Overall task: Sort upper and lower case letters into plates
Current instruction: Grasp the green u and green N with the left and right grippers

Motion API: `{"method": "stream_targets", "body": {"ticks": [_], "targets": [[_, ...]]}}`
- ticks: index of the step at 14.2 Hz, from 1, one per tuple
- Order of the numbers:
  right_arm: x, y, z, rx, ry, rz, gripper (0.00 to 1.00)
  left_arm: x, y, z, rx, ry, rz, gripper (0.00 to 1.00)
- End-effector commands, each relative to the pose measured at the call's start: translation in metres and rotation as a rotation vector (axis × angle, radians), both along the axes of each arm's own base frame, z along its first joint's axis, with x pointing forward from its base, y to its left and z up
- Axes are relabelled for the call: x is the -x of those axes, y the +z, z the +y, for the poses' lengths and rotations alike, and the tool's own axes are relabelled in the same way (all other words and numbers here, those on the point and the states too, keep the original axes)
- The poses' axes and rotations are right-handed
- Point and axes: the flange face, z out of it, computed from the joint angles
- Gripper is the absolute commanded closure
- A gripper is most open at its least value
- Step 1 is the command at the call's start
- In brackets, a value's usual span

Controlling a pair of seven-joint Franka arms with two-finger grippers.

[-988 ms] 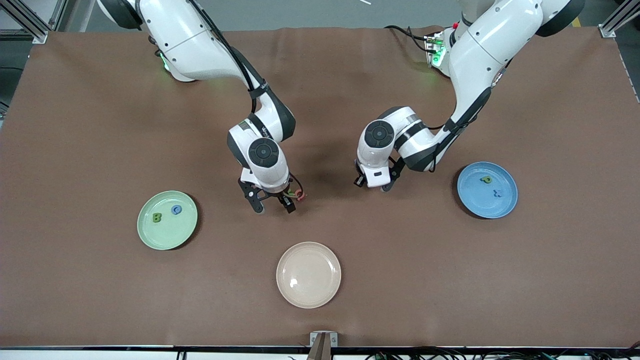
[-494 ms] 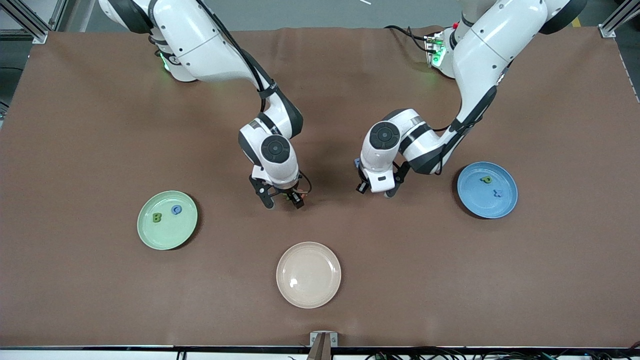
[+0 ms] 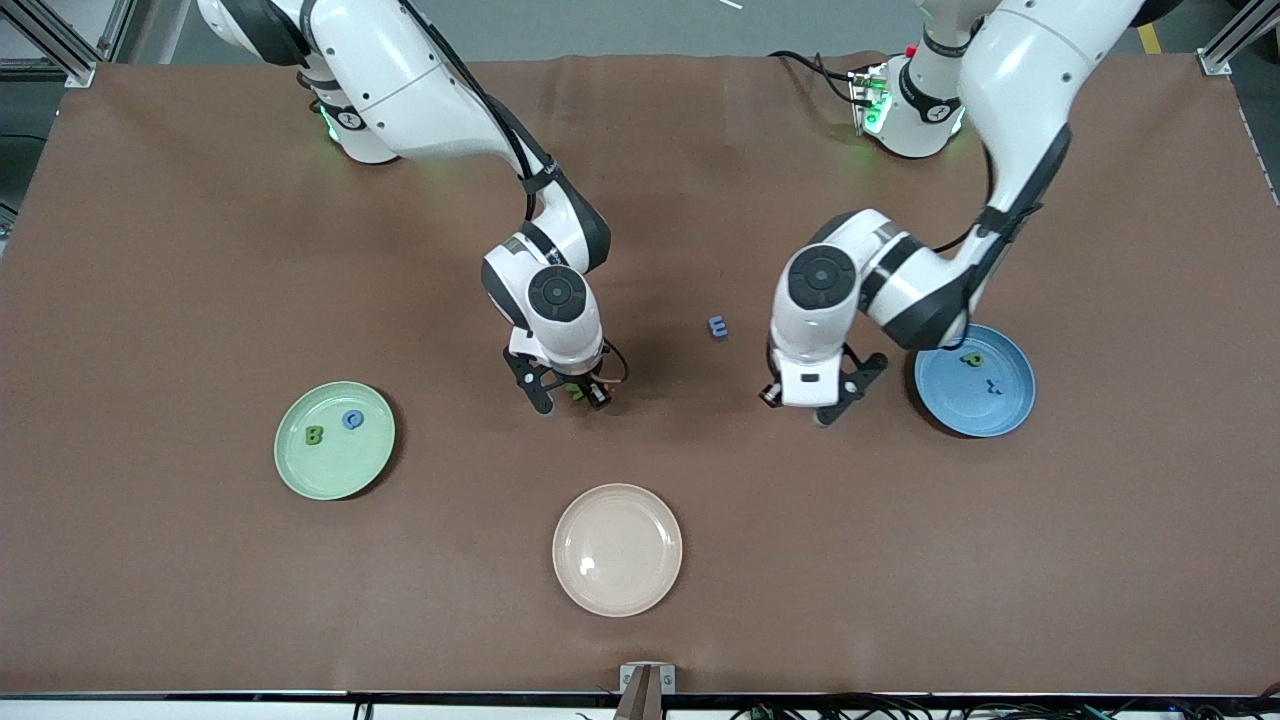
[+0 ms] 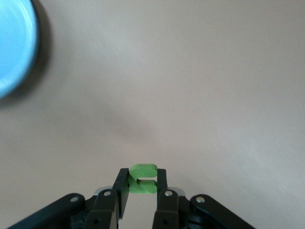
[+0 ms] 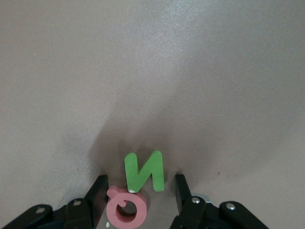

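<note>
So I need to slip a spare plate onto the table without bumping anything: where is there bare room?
Free cloth lies between the mint green plate and cream plate, and between the cream plate and blue plate. It is crowded mid-table: right gripper around the green N, left gripper holding a green letter.

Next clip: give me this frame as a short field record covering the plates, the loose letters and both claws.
mint green plate: holds green B and blue letter
blue plate: holds green letter and small dark blue letter
cream plate: no letters
loose on table: blue E, between the arms
left claw: shut on green letter piece, beside blue plate
right claw: low over green N and pink letter, fingers either side of them, not gripping
</note>
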Motion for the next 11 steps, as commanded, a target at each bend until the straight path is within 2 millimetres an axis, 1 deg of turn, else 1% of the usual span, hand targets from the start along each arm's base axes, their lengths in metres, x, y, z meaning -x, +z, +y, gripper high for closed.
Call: {"method": "stream_targets", "body": {"ticks": [1,2,5,7,9,11], "targets": [[-0.002,-0.001,-0.002,0.018,0.007,-0.008,0.36,0.005,0.017,0.056,-0.022,-0.103,0.039,0.85],[-0.001,-0.003,-0.003,0.028,0.018,-0.012,0.36,0.003,0.017,0.082,-0.024,-0.142,0.058,0.85],[0.002,-0.007,-0.007,0.045,0.032,-0.009,0.37,0.002,0.012,0.145,-0.025,-0.289,0.119,0.85],[0.002,-0.008,-0.008,0.047,0.031,-0.007,0.51,0.001,0.006,0.181,-0.023,-0.386,0.157,0.85],[0.001,-0.008,-0.009,0.047,0.029,-0.007,0.7,0.003,-0.007,0.219,-0.009,-0.459,0.19,0.85],[0.0,-0.008,-0.01,0.047,0.025,-0.007,0.91,0.006,-0.019,0.244,0.018,-0.563,0.191,0.85]]}}
